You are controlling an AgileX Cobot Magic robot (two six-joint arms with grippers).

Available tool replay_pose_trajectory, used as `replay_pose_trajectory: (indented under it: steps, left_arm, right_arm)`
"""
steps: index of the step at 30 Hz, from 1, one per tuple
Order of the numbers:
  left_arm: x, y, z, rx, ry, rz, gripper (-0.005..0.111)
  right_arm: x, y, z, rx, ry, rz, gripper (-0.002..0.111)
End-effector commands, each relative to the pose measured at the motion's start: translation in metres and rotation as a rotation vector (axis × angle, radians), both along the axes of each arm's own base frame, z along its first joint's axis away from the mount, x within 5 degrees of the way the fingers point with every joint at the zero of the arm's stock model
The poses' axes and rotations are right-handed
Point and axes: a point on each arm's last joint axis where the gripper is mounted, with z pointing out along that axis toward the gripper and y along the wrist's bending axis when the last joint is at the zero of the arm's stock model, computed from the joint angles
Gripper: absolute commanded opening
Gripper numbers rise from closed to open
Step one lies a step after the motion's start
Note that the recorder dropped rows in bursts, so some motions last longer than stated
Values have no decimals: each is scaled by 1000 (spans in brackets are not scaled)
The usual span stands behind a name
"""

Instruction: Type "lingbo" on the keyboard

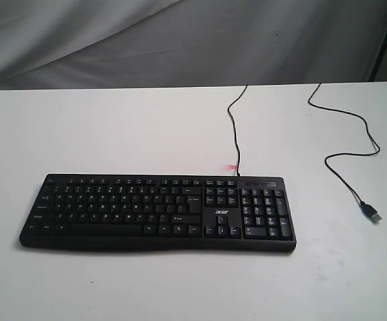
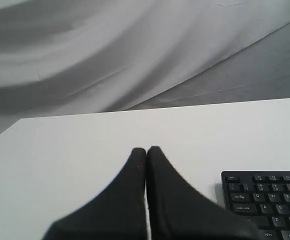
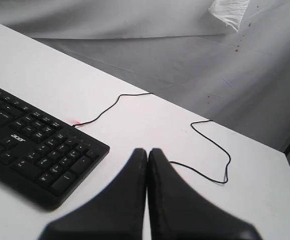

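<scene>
One white table [image 1: 113, 127] fills the scene, with one grey cloth backdrop [image 1: 180, 40] behind it. One keyboard [image 1: 156, 210], black with white legends, lies flat near the middle of the table towards its near edge, number pad at the right end, a single small "acer" logo [image 1: 221, 212] above the arrow keys. Two grippers show, each only in its own wrist view: the left gripper [image 2: 146, 150] hangs over bare table beside the keyboard's Esc corner, its fingers pressed together on nothing; the right gripper [image 3: 148, 151] hangs just off the number-pad end, likewise closed and empty. One thin black cable [image 1: 343, 170] leaves the keyboard's back edge, passes the table's far edge and returns to one USB plug [image 1: 372, 214] lying loose on the table, right of the keyboard
</scene>
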Motion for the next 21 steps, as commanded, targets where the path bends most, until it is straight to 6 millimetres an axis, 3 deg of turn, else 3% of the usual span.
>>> replay_pose_trajectory:
  steps: [1, 15, 21]
  left_arm:
    - [0, 0, -2, -4, 4, -4, 1]
    - [0, 0, -2, -4, 4, -4, 1]
    - [0, 0, -2, -4, 4, -4, 1]
  right_arm:
    - [0, 0, -1, 6, -4, -8, 0]
    - [-1, 1, -2, 53, 13, -1, 0]
    - [-14, 4, 42, 48, 51, 30, 0]
